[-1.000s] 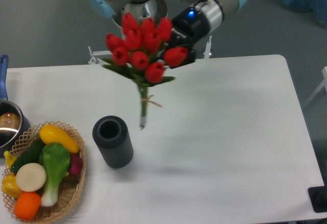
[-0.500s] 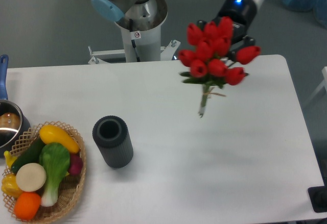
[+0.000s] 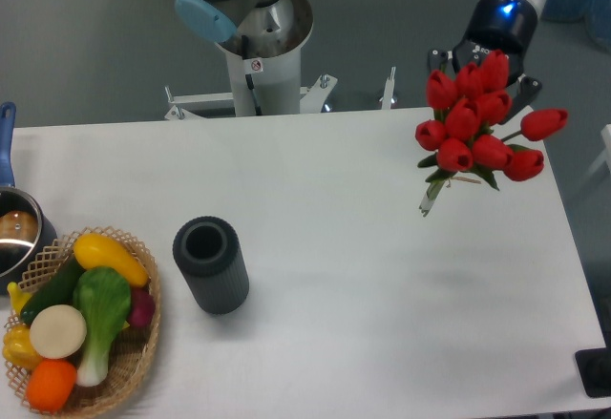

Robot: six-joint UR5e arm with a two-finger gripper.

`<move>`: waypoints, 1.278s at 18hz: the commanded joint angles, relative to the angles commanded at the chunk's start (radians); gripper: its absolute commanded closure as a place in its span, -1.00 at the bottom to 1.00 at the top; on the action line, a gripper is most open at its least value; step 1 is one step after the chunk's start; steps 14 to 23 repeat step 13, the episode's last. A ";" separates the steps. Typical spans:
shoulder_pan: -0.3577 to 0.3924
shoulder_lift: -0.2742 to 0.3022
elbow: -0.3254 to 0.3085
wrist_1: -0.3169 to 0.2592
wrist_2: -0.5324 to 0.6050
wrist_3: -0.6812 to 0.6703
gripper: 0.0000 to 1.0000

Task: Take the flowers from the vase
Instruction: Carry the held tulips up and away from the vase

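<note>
The flowers (image 3: pixel 477 123), a bound bunch of red tulip buds with green leaves and stems, hang in the air above the table's right side, stems pointing down and left. My gripper (image 3: pixel 487 80) is behind the buds and shut on the flowers; its fingertips are mostly hidden by them. The vase (image 3: pixel 210 264), a dark grey ribbed cylinder with an empty round mouth, stands on the white table (image 3: pixel 334 247) at the left of centre, far from the flowers.
A wicker basket (image 3: pixel 134 362) of vegetables sits at the front left corner. A metal pot (image 3: pixel 14 233) with a blue handle stands at the left edge. The arm's base (image 3: pixel 258 47) rises behind the table's far edge.
My gripper has carried the flowers from above the table's middle, near the vase, to the right side. The vase and basket have not moved.
</note>
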 joint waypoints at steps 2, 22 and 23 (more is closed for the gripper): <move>0.000 -0.003 0.002 0.002 0.000 0.000 0.27; 0.000 -0.005 0.002 0.003 0.000 0.003 0.27; 0.000 -0.005 0.002 0.003 0.000 0.003 0.27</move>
